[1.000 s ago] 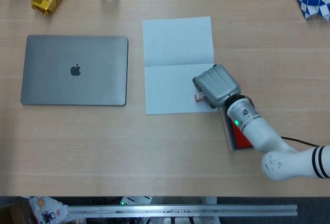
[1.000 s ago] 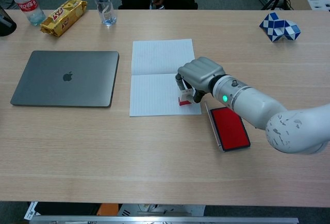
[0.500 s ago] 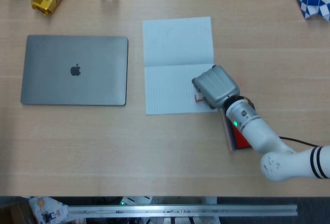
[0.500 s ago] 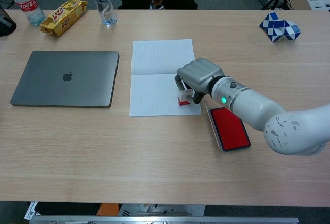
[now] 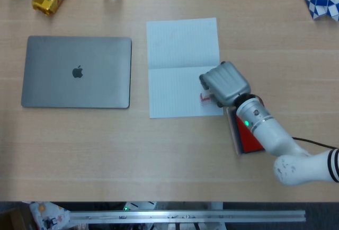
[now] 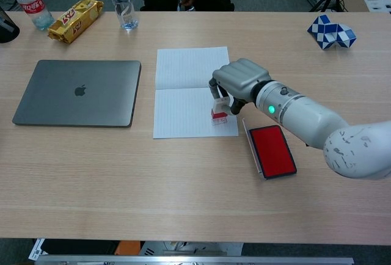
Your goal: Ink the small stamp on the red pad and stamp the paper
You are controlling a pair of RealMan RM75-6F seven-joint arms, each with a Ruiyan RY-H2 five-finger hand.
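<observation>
Our right hand [image 6: 239, 80], holding the small stamp [image 6: 219, 115], has just lifted it a little from the paper [image 6: 183, 103], so we judge the stamping is made.

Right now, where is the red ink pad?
In the chest view, the ink pad lies open on the table right of the paper, under the right forearm.

Right hand [image 6: 240, 80] with small stamp [image 6: 219, 114] now slightly higher over the paper [image 6: 189, 91].
</observation>
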